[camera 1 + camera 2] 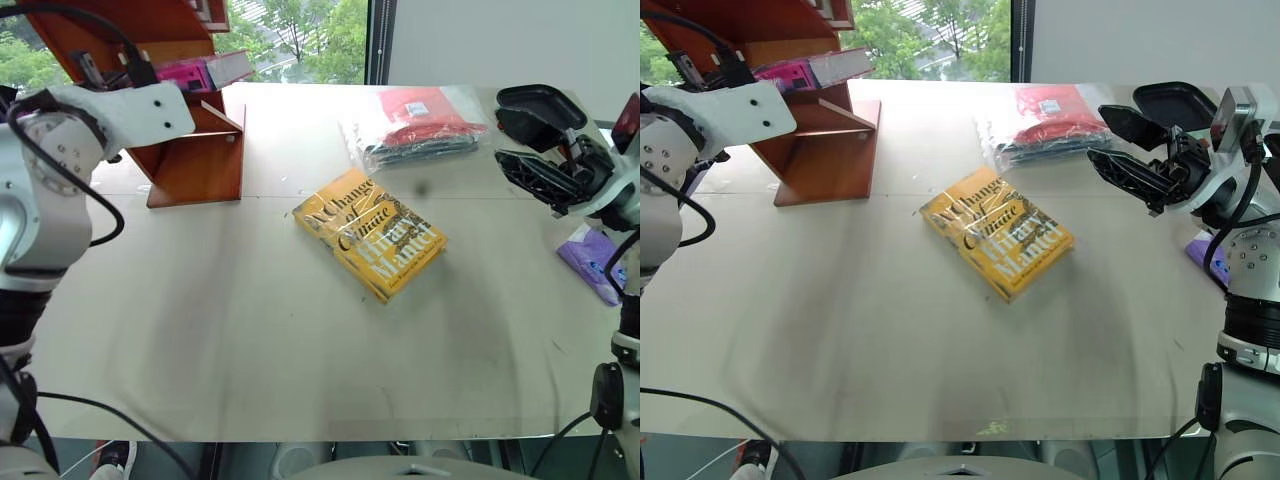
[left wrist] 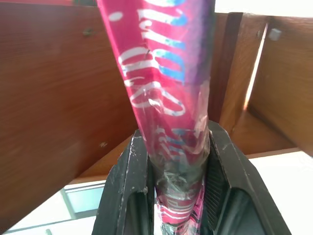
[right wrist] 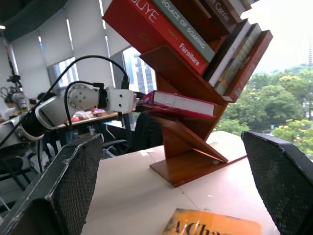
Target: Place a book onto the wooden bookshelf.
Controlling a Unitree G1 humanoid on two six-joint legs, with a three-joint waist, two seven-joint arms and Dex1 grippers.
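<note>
black fingers (image 2: 222, 161) of the left gripper (image 2: 178, 166) pinch the pink book (image 2: 166, 73) by its edge, holding it level over a slanted panel of the wooden bookshelf (image 1: 190, 160), likely for setting down. yellow book (image 1: 370, 232) lies mid-table; right gripper (image 1: 1140, 145) hangs spread wide, empty.

I see the magenta book (image 2: 166, 83) with white and blue lettering, the reddish-brown wooden bookshelf (image 1: 195, 160), a yellow book (image 1: 368, 232) with black title lettering, and a pale beige table (image 1: 250, 330)
</note>
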